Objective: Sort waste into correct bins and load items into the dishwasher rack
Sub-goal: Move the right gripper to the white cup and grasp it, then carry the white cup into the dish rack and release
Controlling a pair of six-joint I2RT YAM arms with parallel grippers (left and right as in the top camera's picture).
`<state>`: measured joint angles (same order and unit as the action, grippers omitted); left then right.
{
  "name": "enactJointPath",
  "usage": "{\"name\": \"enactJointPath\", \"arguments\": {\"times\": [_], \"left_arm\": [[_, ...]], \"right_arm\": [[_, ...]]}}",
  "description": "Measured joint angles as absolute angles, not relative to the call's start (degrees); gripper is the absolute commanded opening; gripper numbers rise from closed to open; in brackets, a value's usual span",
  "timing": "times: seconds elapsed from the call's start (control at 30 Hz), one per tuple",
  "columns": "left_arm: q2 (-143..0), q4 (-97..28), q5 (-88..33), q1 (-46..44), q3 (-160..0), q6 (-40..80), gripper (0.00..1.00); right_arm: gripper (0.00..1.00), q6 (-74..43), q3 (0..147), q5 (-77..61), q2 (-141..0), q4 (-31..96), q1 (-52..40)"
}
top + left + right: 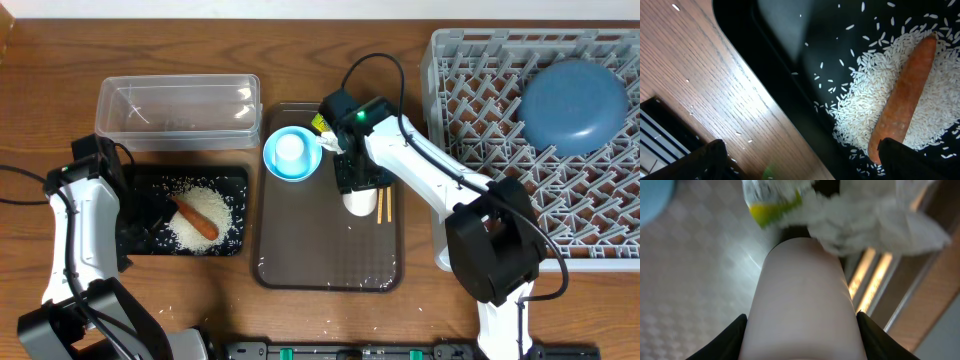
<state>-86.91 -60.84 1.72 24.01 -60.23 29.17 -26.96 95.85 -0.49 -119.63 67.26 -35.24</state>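
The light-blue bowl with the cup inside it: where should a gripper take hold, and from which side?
Pinch the blue bowl by its rim from above, on the side nearest the clear tub: one finger outside, one in the gap around the white cup. It sits upright, and the right gripper crowds the other side.

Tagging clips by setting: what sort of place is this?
Likely a tabletop dish-clearing setup: a grey plastic lattice dishwasher rack, a dark brown serving tray, and a shallow black tray of white rice.
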Motion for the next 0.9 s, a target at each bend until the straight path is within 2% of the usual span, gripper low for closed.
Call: {"name": "enactJointPath", "arguments": {"times": [0.2, 0.37, 0.6, 0.9], "left_arm": [[-86.9, -60.9, 1.7, 24.0, -60.2, 29.2, 0.99], [-86.9, -60.9, 1.7, 24.0, -60.2, 29.2, 0.99], [-86.9, -60.9, 1.7, 24.0, -60.2, 29.2, 0.99], [-86.9, -60.9, 1.7, 24.0, -60.2, 29.2, 0.99]], "right_arm": [[0.44, -24.7, 104.2, -0.6, -117.2, 72.9, -31.9], [0.45, -22.5, 112.9, -0.6, -109.1, 76.0, -25.4], [0.49, -21.6, 117.3, -0.2, -98.2, 76.6, -6.9], [0.50, -21.2, 117.3, -0.1, -99.8, 76.6, 20.0]]}}
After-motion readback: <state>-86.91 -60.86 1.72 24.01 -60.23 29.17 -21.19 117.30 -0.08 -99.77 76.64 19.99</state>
